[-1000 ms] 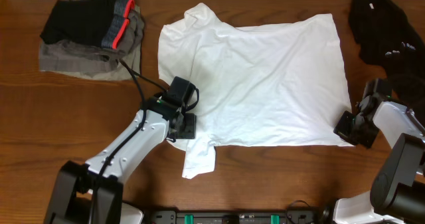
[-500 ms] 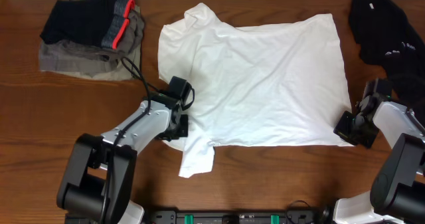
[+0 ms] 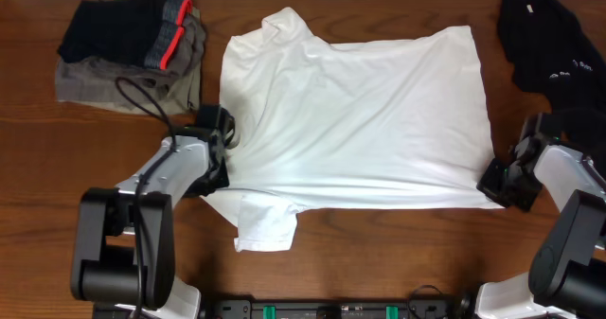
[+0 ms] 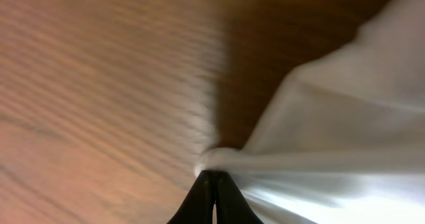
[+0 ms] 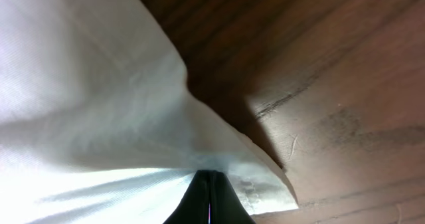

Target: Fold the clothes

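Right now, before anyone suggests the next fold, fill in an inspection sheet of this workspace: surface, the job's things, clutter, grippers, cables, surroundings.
Surface: brown wooden table, grain visible.
Job's things: white T-shirt spread flat mid-table, not yet folded; one sleeve sticks out toward the near edge.
Clutter: folded stack of grey and black garments at far left; black garment crumpled at far right.
Grippers: left gripper shut on the shirt's left edge; right gripper shut on its near right corner.
Cables: black cable loops over the table beside the stack.
Surroundings: black base unit along the near edge; otherwise nothing seen.
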Action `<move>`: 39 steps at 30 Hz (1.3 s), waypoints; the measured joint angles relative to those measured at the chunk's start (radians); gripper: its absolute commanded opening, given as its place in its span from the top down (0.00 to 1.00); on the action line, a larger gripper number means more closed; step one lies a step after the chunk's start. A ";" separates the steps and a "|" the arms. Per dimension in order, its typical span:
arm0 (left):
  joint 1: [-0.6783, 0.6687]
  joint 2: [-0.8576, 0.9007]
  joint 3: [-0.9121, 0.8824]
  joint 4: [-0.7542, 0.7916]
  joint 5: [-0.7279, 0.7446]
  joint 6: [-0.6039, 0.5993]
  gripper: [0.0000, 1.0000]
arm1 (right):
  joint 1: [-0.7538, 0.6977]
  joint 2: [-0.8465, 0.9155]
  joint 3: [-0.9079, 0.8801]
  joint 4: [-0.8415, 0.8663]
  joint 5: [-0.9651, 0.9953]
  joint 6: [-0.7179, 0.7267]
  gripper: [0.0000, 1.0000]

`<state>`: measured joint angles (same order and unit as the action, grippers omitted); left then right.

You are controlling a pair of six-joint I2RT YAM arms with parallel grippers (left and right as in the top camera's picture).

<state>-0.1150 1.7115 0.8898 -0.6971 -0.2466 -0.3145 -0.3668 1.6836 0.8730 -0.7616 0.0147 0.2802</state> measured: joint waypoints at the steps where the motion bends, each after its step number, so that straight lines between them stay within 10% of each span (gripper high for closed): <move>1: 0.010 0.000 0.000 -0.006 0.000 0.000 0.94 | -0.006 0.000 0.000 -0.002 -0.003 0.000 0.99; 8: 0.034 -0.020 0.020 -0.123 -0.025 0.001 0.91 | -0.019 0.003 0.010 -0.061 0.021 0.000 0.96; 14: 0.036 -0.174 0.089 -0.160 -0.003 0.009 0.34 | -0.019 0.003 0.085 -0.159 0.015 -0.001 0.80; 22: 0.036 -0.373 0.108 -0.257 0.173 0.000 0.31 | -0.018 -0.120 0.189 -0.319 -0.029 -0.003 0.35; 39: -0.292 -0.450 0.016 -0.348 0.435 -0.074 0.29 | -0.018 -0.404 0.200 -0.461 -0.074 -0.005 0.33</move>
<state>-0.4068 1.2613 0.9054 -1.0447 0.1883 -0.3885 -0.3851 1.2800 1.0733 -1.2224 -0.0593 0.2752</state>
